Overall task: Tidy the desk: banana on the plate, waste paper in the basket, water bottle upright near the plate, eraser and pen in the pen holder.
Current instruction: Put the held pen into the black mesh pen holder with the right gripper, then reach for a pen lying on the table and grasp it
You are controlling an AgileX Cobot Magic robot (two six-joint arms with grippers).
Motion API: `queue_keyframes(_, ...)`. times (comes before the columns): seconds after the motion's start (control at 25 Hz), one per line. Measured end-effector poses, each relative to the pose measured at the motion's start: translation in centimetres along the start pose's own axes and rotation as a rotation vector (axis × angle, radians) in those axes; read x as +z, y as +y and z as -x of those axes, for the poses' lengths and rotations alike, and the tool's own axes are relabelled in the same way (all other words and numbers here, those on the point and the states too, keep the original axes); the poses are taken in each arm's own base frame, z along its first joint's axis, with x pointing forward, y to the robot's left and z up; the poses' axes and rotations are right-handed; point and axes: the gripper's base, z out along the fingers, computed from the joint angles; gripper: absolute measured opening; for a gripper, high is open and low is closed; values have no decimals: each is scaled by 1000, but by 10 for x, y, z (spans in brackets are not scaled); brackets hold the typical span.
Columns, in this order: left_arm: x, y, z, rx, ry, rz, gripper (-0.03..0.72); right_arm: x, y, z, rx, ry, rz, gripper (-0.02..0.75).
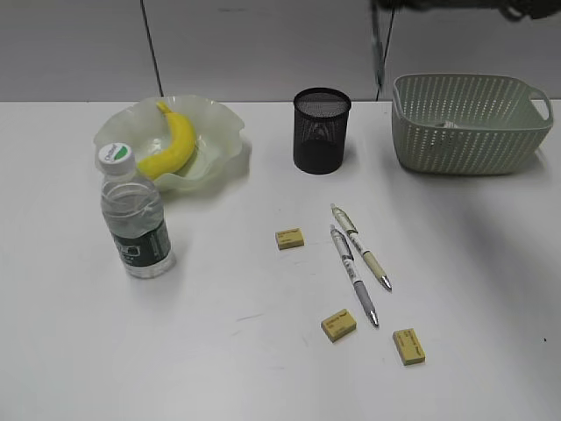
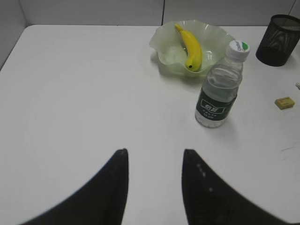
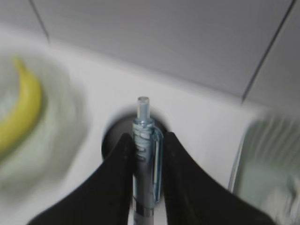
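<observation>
While the right gripper (image 3: 146,154) clamps a translucent blue-grey plastic pen (image 3: 144,154) above the black metal mesh cylindrical pen holder (image 3: 112,136), the left gripper (image 2: 154,161) hangs with jaws apart over the smooth white desk (image 2: 84,93).

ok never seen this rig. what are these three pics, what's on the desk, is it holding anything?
It is a two-armed robot tidying a white desk. One camera looks down from the front; one sits on each wrist.

On the desk: a banana lying in a ruffled green plate, an upright water bottle, a black mesh pen holder, a green basket, two pens, three yellow erasers.

The left wrist view shows the left gripper open, holding nothing. The right wrist view, blurred, shows the right gripper shut on a third pen, above the holder.
</observation>
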Motion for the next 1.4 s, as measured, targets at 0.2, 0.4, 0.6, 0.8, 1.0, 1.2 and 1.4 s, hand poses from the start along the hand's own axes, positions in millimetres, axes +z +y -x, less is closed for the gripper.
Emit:
queue_keyframes(0.2, 0, 0, 0, 0, 0, 0, 289, 28, 0, -4, -30, -436, 18, 154)
queue_keyframes(0.4, 0, 0, 0, 0, 0, 0, 289, 81, -2, -86, -27, -334, 19, 153)
queue_keyframes(0.6, 0, 0, 0, 0, 0, 0, 289, 90, -3, -107, -25, -293, 19, 298)
queue_keyframes(0.8, 0, 0, 0, 0, 0, -1, 289, 75, -2, -82, -24, -197, 14, 514)
queue_keyframes(1.0, 0, 0, 0, 0, 0, -1, 289, -4, 0, -8, -101, 13, 9, 486)
queue_keyframes(1.2, 0, 0, 0, 0, 0, -1, 289, -120, -5, -8, -145, 312, -41, 416)
queue_keyframes(1.4, 0, 0, 0, 0, 0, -1, 289, -235, -12, -54, -47, 695, -127, 405)
